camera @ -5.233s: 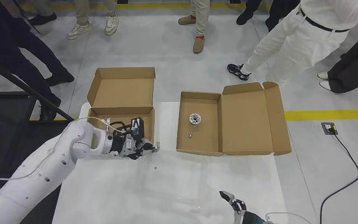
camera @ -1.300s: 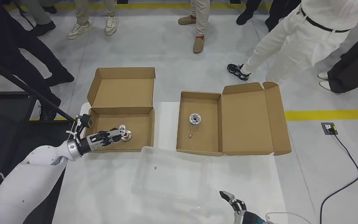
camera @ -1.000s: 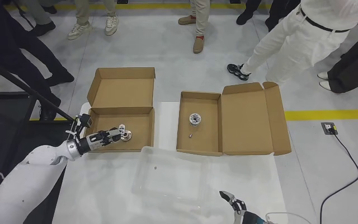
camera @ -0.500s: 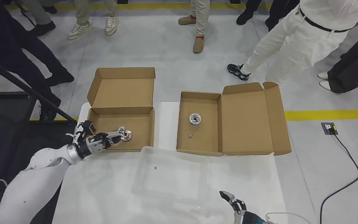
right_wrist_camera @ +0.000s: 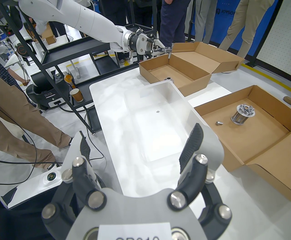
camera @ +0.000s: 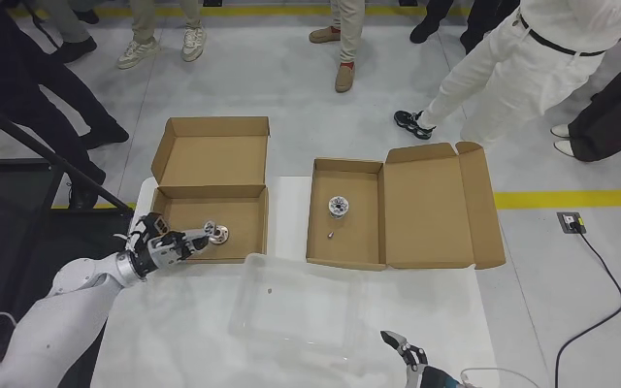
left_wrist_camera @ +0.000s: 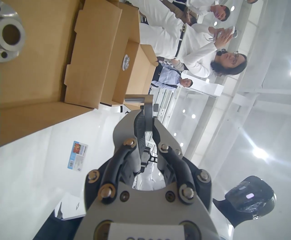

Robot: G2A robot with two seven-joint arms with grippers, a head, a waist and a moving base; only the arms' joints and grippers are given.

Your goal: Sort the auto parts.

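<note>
No text can be read in full. A white label (left_wrist_camera: pixel 145 230) is stuck on the base of the left gripper (left_wrist_camera: pixel 147 113), its dark characters cut off at the frame edge. A like label (right_wrist_camera: pixel 134 231), cut off the same way, is seen on the right gripper (right_wrist_camera: pixel 139 134). A small colour sticker (left_wrist_camera: pixel 77 156) with print too small to read lies on a white surface. A round metal part (left_wrist_camera: pixel 126 62) is seen in the farther cardboard box (left_wrist_camera: pixel 138 77). White lettering on a blue board (right_wrist_camera: pixel 225 11) is partly hidden.

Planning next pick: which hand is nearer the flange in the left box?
Left. Left hand, shut on a bracket, is beside the flange; right hand is far off, at the table edge.
</note>
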